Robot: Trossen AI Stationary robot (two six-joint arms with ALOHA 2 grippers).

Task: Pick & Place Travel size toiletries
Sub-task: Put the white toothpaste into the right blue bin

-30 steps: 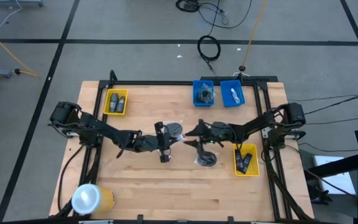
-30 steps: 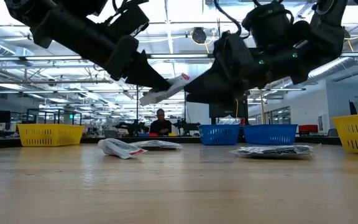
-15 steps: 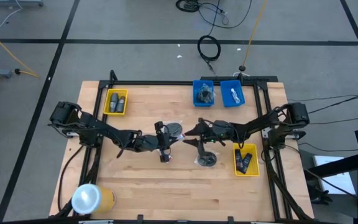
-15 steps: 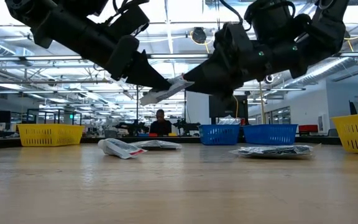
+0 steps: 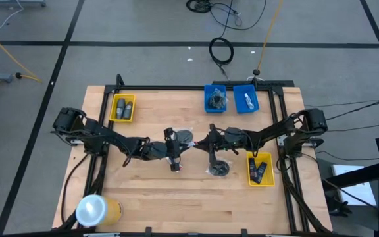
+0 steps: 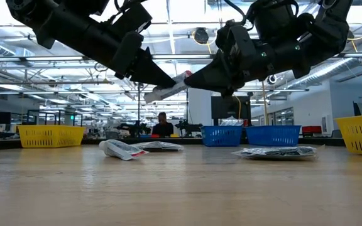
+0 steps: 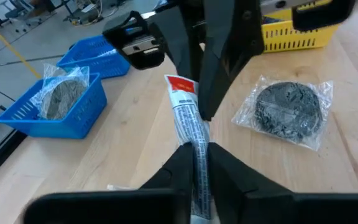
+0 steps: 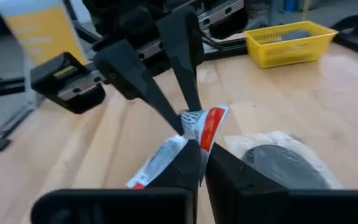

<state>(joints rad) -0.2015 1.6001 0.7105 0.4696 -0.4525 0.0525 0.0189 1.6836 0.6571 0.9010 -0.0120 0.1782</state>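
A little white tube [image 6: 166, 89] with a red end hangs in the air over the table's middle, held between both grippers. My left gripper [image 7: 197, 155] comes from the table's left and is shut on it. My right gripper [image 8: 201, 152] comes from the right and is shut on its red end. A second white tube [image 6: 122, 149] lies flat on the table. Two round grey discs in clear bags [image 5: 185, 137] [image 5: 219, 168] also lie on the wood. My left gripper pinches the tube's white body [image 7: 194, 134] between its two fingers, slanting down from the table's left, and the tube runs along the fingers. The tube is clear of the table, tilted with its red end up. My right gripper pinches the tube's red end [image 8: 209, 129] between its two fingertips, coming nearly level from the table's right. Only that end lies between the fingers. The rest of the tube slants away toward the left gripper.
Two blue bins [image 5: 216, 99] [image 5: 246, 99] stand at the far edge, a yellow bin [image 5: 122, 108] at the far left and another [image 5: 260, 170] at the right. A big yellow roll [image 5: 97, 210] lies at the near left corner.
My right gripper has shut on the tube's red end, after standing open around it a second ago. The tube has stayed in the air in the left gripper's hold.
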